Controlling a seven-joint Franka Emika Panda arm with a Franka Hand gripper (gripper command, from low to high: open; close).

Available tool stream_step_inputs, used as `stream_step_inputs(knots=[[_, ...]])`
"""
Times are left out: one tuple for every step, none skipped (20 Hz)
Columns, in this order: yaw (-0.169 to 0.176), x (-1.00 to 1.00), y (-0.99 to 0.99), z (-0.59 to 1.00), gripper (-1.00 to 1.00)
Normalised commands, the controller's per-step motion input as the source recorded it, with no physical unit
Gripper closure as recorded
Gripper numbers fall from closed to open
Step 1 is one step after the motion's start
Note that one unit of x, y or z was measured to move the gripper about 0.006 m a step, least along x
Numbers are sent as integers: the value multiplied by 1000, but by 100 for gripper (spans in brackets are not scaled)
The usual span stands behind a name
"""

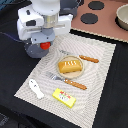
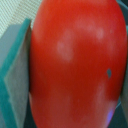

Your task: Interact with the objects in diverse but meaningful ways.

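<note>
tool (image 1: 44,46) pinching red tomato (image 2: 75,65) | tomato between its pads (image 2: 17,75) | over grey bowl

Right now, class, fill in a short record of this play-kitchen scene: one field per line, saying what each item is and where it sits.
mat: striped placemat on a dark table
plate: holds the bread loaf, mid-mat
fork: wooden handle, lying beside the plate
knife: wooden handle, on the plate's other side
butter block: flat, yellow, near the mat's front edge
fish piece: white, toward the exterior view's left
tomato: red, fills the wrist view, pressed against a grey pad of the fingers
gripper: low over the grey bowl at the mat's left edge, shut on the tomato
</note>
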Motion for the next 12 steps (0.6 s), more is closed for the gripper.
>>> stream_step_inputs(knots=[[0, -609, 0, -249, 100], [0, -586, 0, -300, 100], [0, -551, 0, -334, 100], [0, -534, 0, -351, 100], [0, -497, 0, -394, 100], [0, -489, 0, -409, 100], [0, -497, 0, -417, 100], [0, -500, 0, -406, 100], [0, -500, 0, -371, 100], [0, -486, 0, -320, 100], [0, -491, 0, -111, 100], [10, -500, 0, 0, -100]])
